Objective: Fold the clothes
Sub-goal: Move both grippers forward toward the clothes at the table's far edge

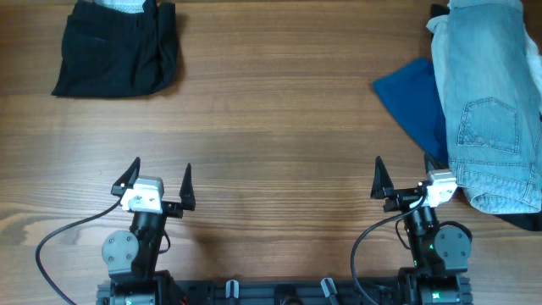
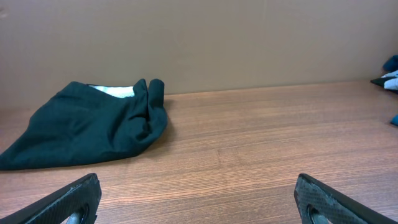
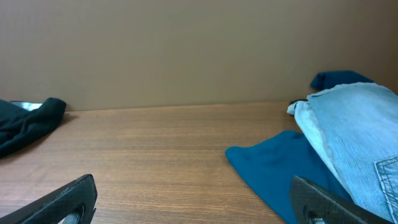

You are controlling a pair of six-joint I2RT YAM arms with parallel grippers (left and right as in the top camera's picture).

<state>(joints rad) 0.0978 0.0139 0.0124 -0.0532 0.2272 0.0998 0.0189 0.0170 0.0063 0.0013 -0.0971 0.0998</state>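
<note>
Pale blue denim shorts (image 1: 489, 102) lie in a heap at the far right, on top of a blue shirt (image 1: 411, 97); both also show in the right wrist view, the shorts (image 3: 354, 137) over the shirt (image 3: 280, 168). A folded black garment (image 1: 114, 51) with a white piece (image 1: 127, 5) at its top lies at the far left, and shows in the left wrist view (image 2: 87, 124). My left gripper (image 1: 161, 180) is open and empty near the front edge. My right gripper (image 1: 405, 180) is open and empty, its right finger close to the shirt's edge.
The wooden table (image 1: 271, 127) runs between the two piles. A plain brown wall (image 2: 217, 43) stands behind the table. Black cables (image 1: 59, 237) trail from both arm bases at the front edge.
</note>
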